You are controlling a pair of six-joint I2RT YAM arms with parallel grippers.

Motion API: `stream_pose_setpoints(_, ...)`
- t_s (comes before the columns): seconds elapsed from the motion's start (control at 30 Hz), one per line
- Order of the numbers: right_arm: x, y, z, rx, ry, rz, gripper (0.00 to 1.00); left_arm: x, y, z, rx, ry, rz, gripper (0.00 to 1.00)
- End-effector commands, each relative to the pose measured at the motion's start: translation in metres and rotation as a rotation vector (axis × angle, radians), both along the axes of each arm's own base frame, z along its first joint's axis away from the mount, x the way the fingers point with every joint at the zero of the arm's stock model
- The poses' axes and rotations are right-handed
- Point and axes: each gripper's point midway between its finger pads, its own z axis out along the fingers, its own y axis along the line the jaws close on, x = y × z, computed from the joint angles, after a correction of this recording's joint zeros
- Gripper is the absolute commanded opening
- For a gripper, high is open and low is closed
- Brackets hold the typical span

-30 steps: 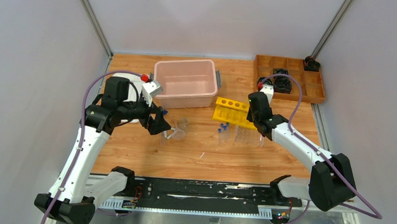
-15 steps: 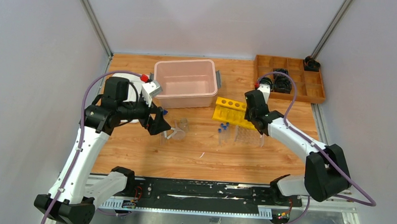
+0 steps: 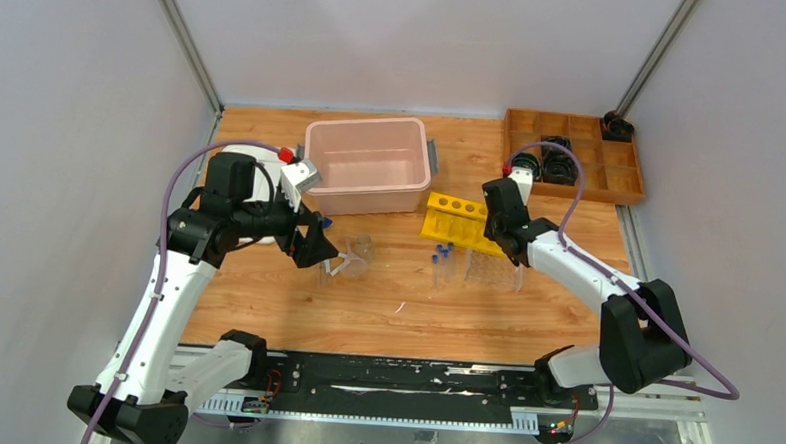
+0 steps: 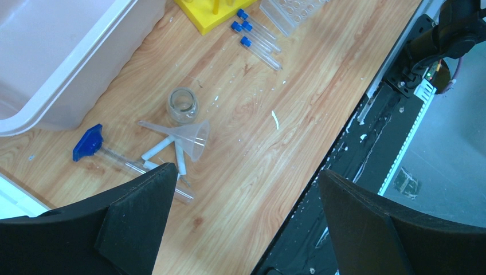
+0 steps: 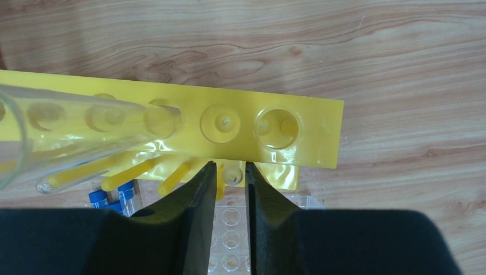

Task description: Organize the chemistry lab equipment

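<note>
Probably a robotics lab: white-walled booth [image 3: 73, 118], yellow tube rack [image 3: 447, 220].

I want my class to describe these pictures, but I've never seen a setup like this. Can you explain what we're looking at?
This is a two-armed robot bolted to a wooden table. One picture looks down from above; the other two come from cameras on each wrist. The left gripper hangs wide open above a funnel and small beaker; blue-capped tubes lie nearby. The right gripper, jaws narrowly apart and holding nothing, hovers over a yellow tube rack with a large clear tube slanting into it.
</note>
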Motion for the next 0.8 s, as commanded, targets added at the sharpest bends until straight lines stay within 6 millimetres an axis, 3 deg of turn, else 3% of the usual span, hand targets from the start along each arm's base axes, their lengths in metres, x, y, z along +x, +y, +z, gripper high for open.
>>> stream_pose_setpoints(0.0, 0.004, -0.01, 0.006, -0.009, -0.021, -0.044, 0.21, -0.001, -0.002, 0.011, -0.007, -0.043, -0.019, 1.0)
stream_pose_setpoints(0.23, 0.003, -0.012, 0.02, -0.006, -0.052, -0.048, 0.01, -0.001, -0.001, 0.012, -0.009, -0.046, -0.016, 1.0)
stream_pose_setpoints(0.53, -0.015, -0.01, 0.074, 0.031, -0.079, 0.019, 0.0, -0.001, -0.002, 0.016, -0.014, -0.052, -0.015, 1.0)
stream_pose_setpoints(0.77, -0.026, 0.005, 0.085, 0.083, -0.054, 0.12, 0.0, -0.001, -0.002, 0.014, -0.012, -0.046, -0.013, 1.0)
